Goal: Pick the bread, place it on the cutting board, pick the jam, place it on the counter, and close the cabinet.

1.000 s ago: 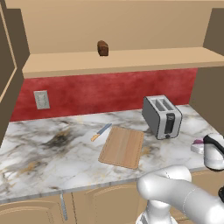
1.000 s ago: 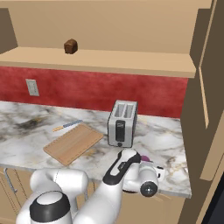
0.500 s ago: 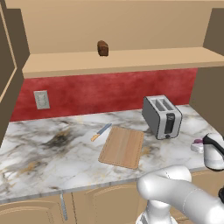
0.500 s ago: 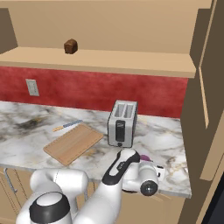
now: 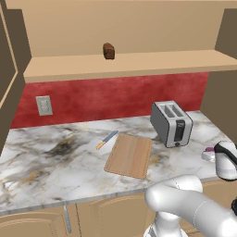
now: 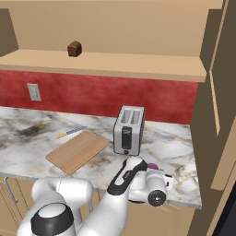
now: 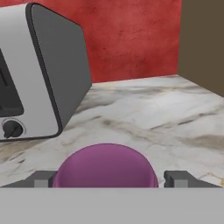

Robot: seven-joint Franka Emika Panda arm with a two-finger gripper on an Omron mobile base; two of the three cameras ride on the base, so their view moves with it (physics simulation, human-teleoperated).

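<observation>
The marble worktop (image 5: 55,157) is carrying the toaster (image 5: 171,123) and the cutting board (image 5: 129,155). The bread (image 5: 109,51) is sitting on the cabinet shelf (image 5: 129,64). The gripper (image 7: 113,178) is standing released, fingers clear of the jam (image 7: 106,166) resting on the worktop right of the toaster.

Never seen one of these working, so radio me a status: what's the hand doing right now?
Gripper low over counter, jaws spread either side of jam. Whether pads touch it, can't tell. Bread on cabinet shelf, cutting board bare. Toaster close beside jam.
</observation>
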